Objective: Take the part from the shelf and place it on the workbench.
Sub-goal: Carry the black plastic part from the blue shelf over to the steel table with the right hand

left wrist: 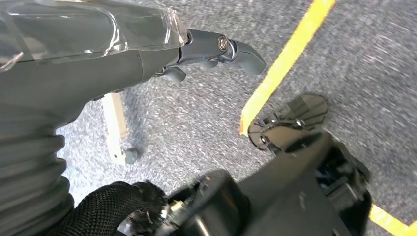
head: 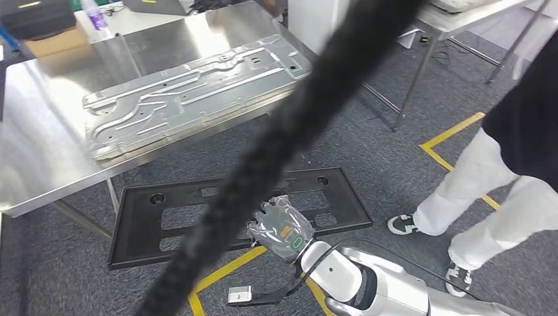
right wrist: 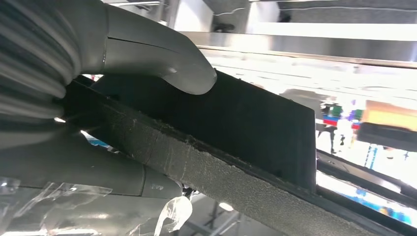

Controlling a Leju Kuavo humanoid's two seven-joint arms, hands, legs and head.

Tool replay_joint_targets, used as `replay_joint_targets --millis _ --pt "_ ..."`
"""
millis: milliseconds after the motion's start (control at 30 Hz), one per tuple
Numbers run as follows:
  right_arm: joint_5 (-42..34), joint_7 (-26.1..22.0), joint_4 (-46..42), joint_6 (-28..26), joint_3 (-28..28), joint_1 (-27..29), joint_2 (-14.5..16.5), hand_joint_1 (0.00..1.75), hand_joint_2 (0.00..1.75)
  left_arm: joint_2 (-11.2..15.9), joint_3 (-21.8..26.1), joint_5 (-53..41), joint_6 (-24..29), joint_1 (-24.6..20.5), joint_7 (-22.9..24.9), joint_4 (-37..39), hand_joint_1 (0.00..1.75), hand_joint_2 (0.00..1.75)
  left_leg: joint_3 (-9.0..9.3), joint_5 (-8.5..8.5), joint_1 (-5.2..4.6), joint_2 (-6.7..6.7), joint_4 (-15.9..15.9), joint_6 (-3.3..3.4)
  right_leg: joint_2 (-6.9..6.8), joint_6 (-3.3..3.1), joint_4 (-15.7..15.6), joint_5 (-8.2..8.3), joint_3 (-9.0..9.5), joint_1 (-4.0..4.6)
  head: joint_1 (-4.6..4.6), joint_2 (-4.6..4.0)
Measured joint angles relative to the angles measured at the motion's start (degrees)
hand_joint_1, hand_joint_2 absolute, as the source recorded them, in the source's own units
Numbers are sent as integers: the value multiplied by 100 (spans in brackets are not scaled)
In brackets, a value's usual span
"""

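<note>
Item: black part (head: 197,217), a flat panel with cut-outs, logged below and in front of the workbench (head: 39,131), its long side roughly parallel to the bench's front edge. We record the right hand (head: 279,229), plastic-wrapped, clamped on the part's near edge, thumb (right wrist: 162,54) over one face and fingers under the other. We cannot tell whether the part's far side rests on the carpet or hangs free. The left hand (left wrist: 147,59) is empty over the floor, away from the bench, fingers loosely extended. On the bench: a silver panel (head: 191,92) covering most of the front half, so we judge the open room to be the bare steel to its left and behind it. Hazards, in our judgement: a one-handed hold at one edge of a long panel may let it pivot or slip on the plastic wrap; the far edge may catch under the bench's front rim or leg as it rises; it may land on the silver panel. A black cable (head: 296,112) crosses our head view in front of the bench and hides part of the lift path. A person (head: 487,191) stands right of the bench, near the swing of the part's right end.
</note>
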Motion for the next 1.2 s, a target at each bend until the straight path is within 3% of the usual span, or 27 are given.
replay_joint_targets --millis 67,133,167,200,233,267,300,367,400,467,500,533,567,633,700,733,800,833,900,933,1000,1033,1100,1133,1200 --pt "-28 5 2 1 -15 -22 -14 175 175 0 -10 1 -5 -10 10 0 0 175 87 36 49 -144 -68 61 262 39 320 -189 -102 -13 12 0" --pt "-60 10 7 3 -24 -28 -48 175 175 -3 -19 1 -13 -32 18 -1 0 175 102 42 72 -296 -79 101 592 51 1073 -505 -489 -32 27 -1" --pt "-76 13 9 5 -28 -23 -73 175 175 -5 -22 2 -15 -38 19 -1 0 175 104 39 75 -386 -78 107 656 60 1419 -604 -702 -36 34 -1" --pt "-88 19 11 5 -34 -18 -99 175 175 -8 -23 3 -15 -38 19 -1 0 175 107 36 77 -478 -76 109 681 70 1595 -600 -842 -38 37 -1" --pt "-91 26 12 3 -45 -20 -123 175 175 -11 -24 5 -15 -38 19 -1 0 175 114 31 83 -569 -73 105 693 78 1548 -481 -876 -41 39 -1" --pt "-94 33 12 2 -62 -27 -143 175 175 -15 -25 6 -15 -37 19 -1 0 175 126 23 93 -657 -65 93 723 85 1270 -260 -794 -49 39 -1" --pt "-95 40 11 0 -81 -37 -158 175 175 -19 -25 7 -15 -37 19 0 0 175 135 8 105 -740 -53 71 825 98 850 -6 -636 -71 40 -1" --pt "-95 47 10 -2 -115 -54 -181 175 175 -24 -25 8 -15 -40 23 0 0 175 119 -27 109 -888 -10 9 1055 98 173 297 -357 -111 43 -1" --pt "-96 49 10 -3 -125 -59 -192 175 175 -23 -25 9 -15 -38 27 1 0 175 99 -34 110 -951 2 -21 1120 80 28 333 -298 -118 44 -1" --pt "-97 52 10 -5 -133 -70 -205 175 175 -23 -25 11 -15 -22 37 1 0 175 61 -25 127 -1065 -4 -71 1025 9 4 323 -291 -99 46 -1" --pt "-97 54 10 -5 -138 -80 -209 175 175 -25 -25 13 -15 -5 45 0 0 175 45 -41 131 -1031 21 -96 957 -28 -5 325 -284 -95 45 -1" --pt "-97 55 9 -7 -145 -90 -209 175 175 -27 -25 14 -15 6 51 0 0 175 -4 -99 129 -912 118 -124 890 -67 -13 325 -274 -96 37 -1" --pt "-97 55 9 -8 -155 -97 -209 175 175 -28 -26 15 -13 10 57 -1 0 175 -107 -213 127 -739 335 -152 821 -101 -22 322 -264 -99 28 -1" --pt "-100 55 9 -9 -170 -93 -214 175 175 -33 -26 19 -9 -1 55 -1 0 175 -476 -546 130 -392 1069 -203 681 -149 -24 300 -248 -83 12 -1" --pt "-111 54 10 -9 -171 -82 -220 175 175 -40 -24 24 -8 -18 44 -2 0 175 -798 -721 143 -288 1670 -230 523 -164 -23 276 -235 -71 11 -1" --pt "-119 53 10 -9 -170 -78 -220 175 175 -46 -24 25 -8 -21 40 -2 0 175 -809 -662 145 -265 1678 -231 445 -164 -23 262 -223 -68 11 -1" --pt "-131 52 10 -9 -169 -78 -217 175 175 -54 -25 23 -4 -12 45 -2 0 175 -486 -311 133 -144 1049 -195 306 -150 -24 227 -175 -62 11 -1" --pt "-131 55 10 -9 -171 -78 -216 175 175 -55 -25 22 1 -3 48 -2 0 175 -268 -157 103 21 620 -161 244 -135 -24 207 -146 -53 11 -1" --pt "-130 69 10 -6 -174 -80 -220 175 175 -55 -26 27 15 11 48 -2 0 175 -14 -14 30 244 90 -87 128 -88 -25 167 -104 -29 10 -1" --pt "-125 80 10 -4 -176 -80 -219 175 175 -55 -26 34 24 15 44 -2 0 175 3 -25 0 262 21 -62 65 -59 -30 149 -89 -20 10 -1" --pt "-102 110 10 0 -184 -81 -215 175 175 -57 -26 58 40 28 34 -2 0 175 12 -10 15 99 -10 -15 -37 2 -42 108 -46 -18 11 0" --pt "-89 129 10 8 -192 -84 -214 175 175 -62 -26 69 46 34 24 -2 0 175 35 5 38 16 -39 7 39 34 3 64 -39 -24 14 0" --pt "-77 169 10 35 -210 -86 -220 175 175 -73 -25 80 54 30 7 -1 0 175 86 28 91 -135 -84 64 375 72 417 -172 -202 -38 27 1" --pt "-77 183 10 55 -213 -79 -227 175 175 -79 -25 84 54 23 0 -1 0 175 90 25 94 -216 -87 83 554 80 802 -354 -392 -41 34 0" --pt "-77 196 12 82 -213 -43 -247 175 175 -92 -25 84 54 19 -3 -1 0 175 95 18 102 -394 -85 103 678 93 1517 -609 -793 -43 43 -1"
